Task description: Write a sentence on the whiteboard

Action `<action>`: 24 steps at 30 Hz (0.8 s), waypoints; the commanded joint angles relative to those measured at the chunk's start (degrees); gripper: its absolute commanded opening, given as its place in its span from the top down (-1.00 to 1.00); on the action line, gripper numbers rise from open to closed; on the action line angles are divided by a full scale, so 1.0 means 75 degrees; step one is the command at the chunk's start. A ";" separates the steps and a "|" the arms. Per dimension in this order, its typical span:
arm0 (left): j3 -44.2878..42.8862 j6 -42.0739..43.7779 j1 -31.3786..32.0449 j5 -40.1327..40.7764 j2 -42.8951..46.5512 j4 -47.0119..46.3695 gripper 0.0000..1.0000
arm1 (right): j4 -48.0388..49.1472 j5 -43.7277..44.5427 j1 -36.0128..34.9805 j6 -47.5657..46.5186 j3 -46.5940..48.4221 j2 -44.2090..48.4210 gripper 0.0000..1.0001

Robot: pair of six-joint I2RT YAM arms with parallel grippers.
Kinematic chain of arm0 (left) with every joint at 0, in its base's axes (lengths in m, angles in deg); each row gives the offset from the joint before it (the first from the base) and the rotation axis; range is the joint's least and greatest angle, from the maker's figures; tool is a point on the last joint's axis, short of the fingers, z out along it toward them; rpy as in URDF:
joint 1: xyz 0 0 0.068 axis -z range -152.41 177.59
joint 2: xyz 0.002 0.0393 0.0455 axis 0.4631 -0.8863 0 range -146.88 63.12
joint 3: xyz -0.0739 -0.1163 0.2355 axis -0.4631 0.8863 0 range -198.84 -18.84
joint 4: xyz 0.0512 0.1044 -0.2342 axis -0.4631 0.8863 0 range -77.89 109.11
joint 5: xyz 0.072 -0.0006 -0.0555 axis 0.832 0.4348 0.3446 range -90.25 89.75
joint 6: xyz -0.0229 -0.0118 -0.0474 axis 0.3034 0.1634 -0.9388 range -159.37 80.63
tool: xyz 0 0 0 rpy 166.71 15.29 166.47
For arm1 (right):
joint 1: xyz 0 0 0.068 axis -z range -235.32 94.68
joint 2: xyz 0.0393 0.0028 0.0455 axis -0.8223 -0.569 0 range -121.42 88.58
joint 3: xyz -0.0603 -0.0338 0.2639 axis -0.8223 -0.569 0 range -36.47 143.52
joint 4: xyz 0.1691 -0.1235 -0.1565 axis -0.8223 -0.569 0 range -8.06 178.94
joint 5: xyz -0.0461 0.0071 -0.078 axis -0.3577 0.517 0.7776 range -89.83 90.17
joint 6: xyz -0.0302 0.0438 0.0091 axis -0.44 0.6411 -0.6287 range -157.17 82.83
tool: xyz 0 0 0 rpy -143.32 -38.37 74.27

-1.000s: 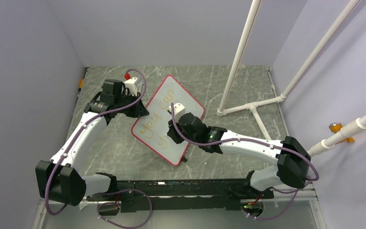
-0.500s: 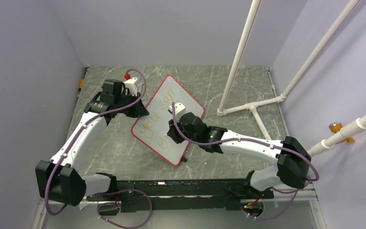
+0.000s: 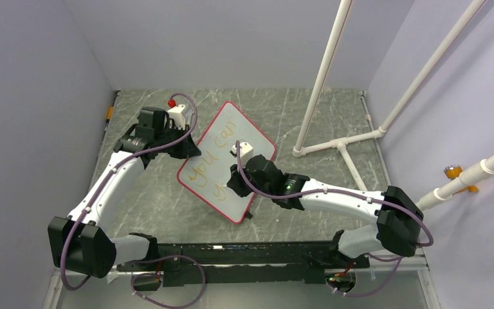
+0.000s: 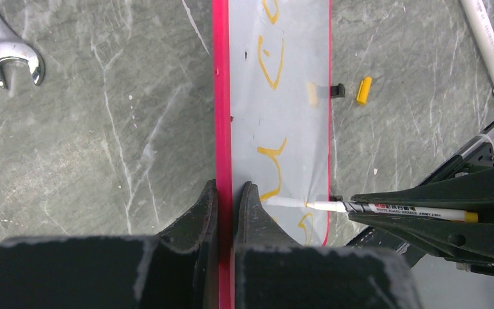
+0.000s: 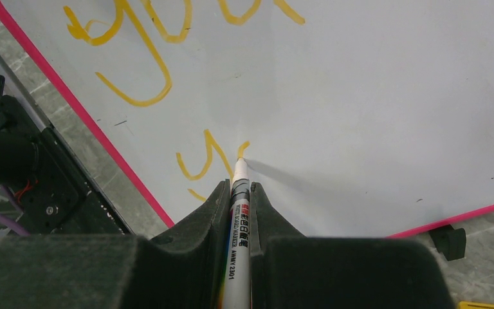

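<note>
Two claws are being shown closed, each on its own thing. The left claw (image 4: 226,190) is being seen clamped on the red-pink frame of the whiteboard (image 4: 296,129), one finger on either side of the edge. The right claw (image 5: 240,188) is being seen gripping a white marker (image 5: 239,215).

From the top camera, the whiteboard (image 3: 244,129) is being shown on the grey marbled tabletop (image 3: 161,206) between the two arms. Its long axis is being laid diagonally, from near left to far right. The left claw (image 3: 190,149) is being placed at its left long edge and the right claw (image 3: 235,185) over its near half. The sentence (image 3: 206,168) is being read there as orange words running along that long axis. The marker is being hidden in this view by the right arm.

In the right wrist view the marker tip is being seen touching the board, at a short orange stroke just right of a "y" in the second line of the sentence (image 5: 135,38). The marker is being pointed away from that camera.

In the left wrist view a steel wrench (image 4: 3,48), a small yellow cap (image 4: 364,90) and a white pipe (image 4: 489,45) are being shown on the tabletop (image 4: 103,129). There the marker (image 4: 392,210) is being held crosswise to the board's long edge, its tip being pointed toward the left claw.
</note>
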 commanded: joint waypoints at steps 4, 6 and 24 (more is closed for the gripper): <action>-0.0011 0.0766 -0.0030 0.1185 0.0104 -0.0136 1.00 | -0.0337 0.0371 -0.0030 -0.0022 0.0024 -0.0075 1.00; -0.0006 0.0766 -0.0027 0.1196 0.0132 -0.0141 1.00 | -0.0404 0.0411 -0.0026 -0.0042 0.0098 -0.0142 1.00; 0.0002 0.0766 -0.0030 0.1235 0.0140 -0.0130 1.00 | -0.0867 0.0792 -0.0001 -0.0490 0.1118 -0.0553 1.00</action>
